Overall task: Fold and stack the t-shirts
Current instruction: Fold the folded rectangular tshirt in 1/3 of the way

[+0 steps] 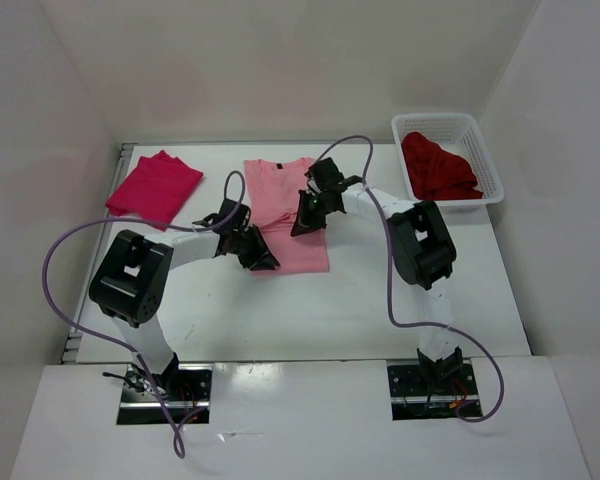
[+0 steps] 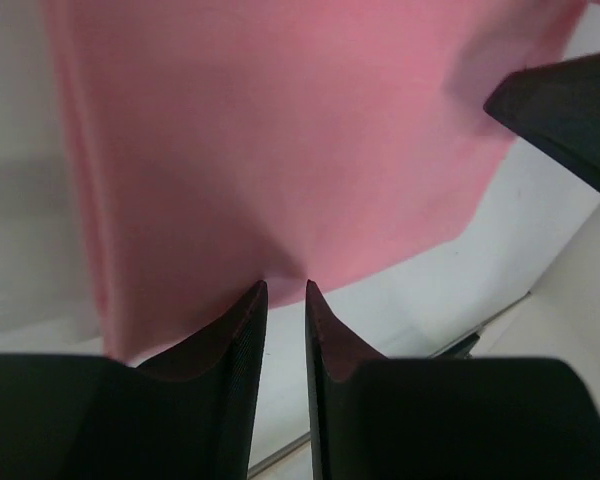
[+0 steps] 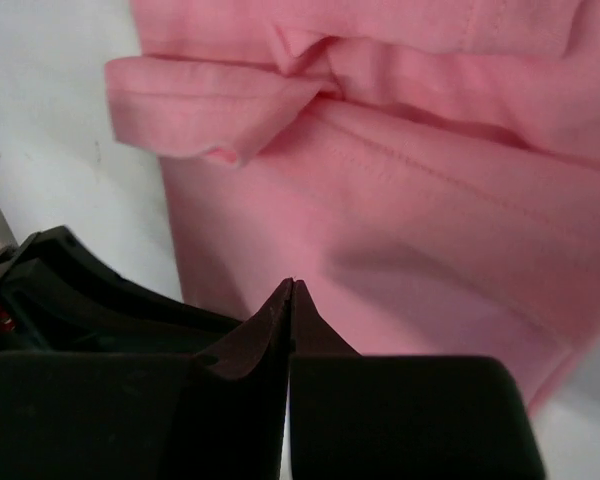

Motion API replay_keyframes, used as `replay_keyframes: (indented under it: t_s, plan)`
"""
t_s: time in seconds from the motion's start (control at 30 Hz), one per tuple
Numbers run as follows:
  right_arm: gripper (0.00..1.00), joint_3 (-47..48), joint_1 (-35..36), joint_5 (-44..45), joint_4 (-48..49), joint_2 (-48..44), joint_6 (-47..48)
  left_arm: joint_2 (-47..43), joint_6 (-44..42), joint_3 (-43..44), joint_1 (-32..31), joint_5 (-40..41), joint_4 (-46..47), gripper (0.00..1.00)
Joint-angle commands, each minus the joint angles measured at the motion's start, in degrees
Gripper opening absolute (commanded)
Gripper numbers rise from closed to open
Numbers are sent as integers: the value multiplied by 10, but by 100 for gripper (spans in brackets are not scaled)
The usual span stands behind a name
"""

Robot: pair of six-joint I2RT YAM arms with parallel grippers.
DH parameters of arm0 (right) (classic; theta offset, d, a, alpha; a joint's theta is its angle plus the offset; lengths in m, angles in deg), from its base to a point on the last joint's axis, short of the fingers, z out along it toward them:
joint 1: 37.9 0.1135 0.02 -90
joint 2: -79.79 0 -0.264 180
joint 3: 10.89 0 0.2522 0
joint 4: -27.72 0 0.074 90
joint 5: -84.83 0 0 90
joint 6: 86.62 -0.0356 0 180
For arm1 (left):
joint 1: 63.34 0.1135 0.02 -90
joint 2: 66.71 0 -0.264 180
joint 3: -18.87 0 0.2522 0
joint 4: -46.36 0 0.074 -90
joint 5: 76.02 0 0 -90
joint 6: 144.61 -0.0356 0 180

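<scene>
Nearest me, the left pincer (image 1: 264,260) sits at the near-left corner of the light pink t-shirt (image 1: 285,215), which lies flat mid-tabletop (image 1: 330,310). From overhead I cannot read its jaws. Its own wrist camera settles it: the left pincer (image 2: 285,290) is slightly spread, a narrow slit with pale tabletop showing through, and its tips are right at the hem of the pink cloth (image 2: 280,150). I cannot tell whether they touch it.

Further in, the right pincer (image 1: 300,226) is over the shirt's right half. Its wrist view shows the right pincer (image 3: 292,287) pressed together, tips down on the pink cloth (image 3: 430,260). Whether a layer is caught between them I cannot tell. That view alone shows a sleeve (image 3: 210,110) folded inward, and stitched seams.

For room, bare tabletop stretches between the shirt's near hem and the arm bases, and more lies to its right. White walls close in the left, far and right sides.

At the far left the crimson t-shirt (image 1: 155,187) lies folded, well apart from the pink one. In the far right corner stands the white mesh basket (image 1: 485,150), holding the maroon t-shirt (image 1: 438,170) in a crumpled heap.
</scene>
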Motion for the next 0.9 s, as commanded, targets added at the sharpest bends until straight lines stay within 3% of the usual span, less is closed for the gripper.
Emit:
replay_keyframes:
  t_s: [0.0,0.3,0.63,0.73,0.87]
  plan:
    - [0,38,-8,-2,19,30,-12,-6,11,-21,3,27,45,28]
    - [0,38,9,26,47,63,-42,1,-12,-76,3,44,30,28]
    - [0,208,9,203,110,151,-55,-57,-34,-103,3,71,0,31]
    - [0,296,4,197,71,158,-55,-85,-39,-96,3,76,-20,32]
    - [0,329,4,175,35,122,-35,-127,-44,-73,3,76,-48,35]
